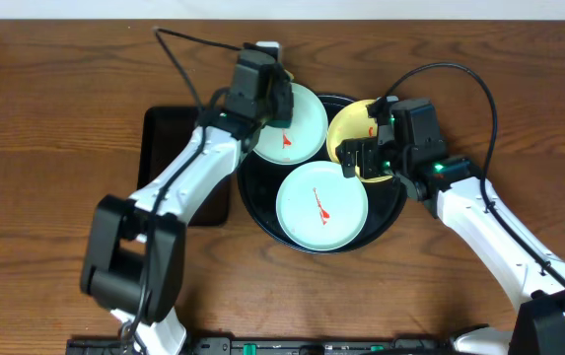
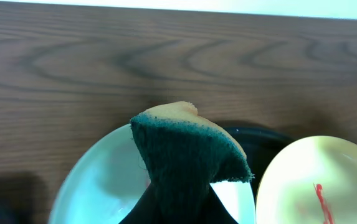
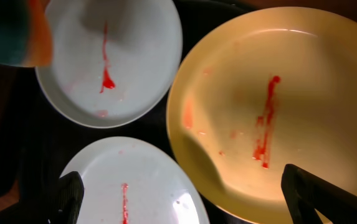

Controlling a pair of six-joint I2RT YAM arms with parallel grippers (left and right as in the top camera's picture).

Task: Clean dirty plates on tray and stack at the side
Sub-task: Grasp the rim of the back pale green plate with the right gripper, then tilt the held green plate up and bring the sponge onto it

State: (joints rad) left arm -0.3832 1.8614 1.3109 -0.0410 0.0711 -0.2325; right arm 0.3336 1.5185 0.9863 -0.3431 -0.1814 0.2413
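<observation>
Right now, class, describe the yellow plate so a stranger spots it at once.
Find the round black tray mid-table. Three smeared plates sit on it, and the yellow plate is the right-hand one. It alone is yellow; its neighbours are light blue.

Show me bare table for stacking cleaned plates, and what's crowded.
Bare table lies right of the round tray and left of the rectangular tray. Crowded: the round tray, filled by three plates, with the left hand and right hand over it.

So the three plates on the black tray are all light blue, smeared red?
Not quite: the bottom plate and top-left plate are light blue, the top-right plate is pale yellow, as the overhead view shows. All are on the black tray, smeared red.
</observation>
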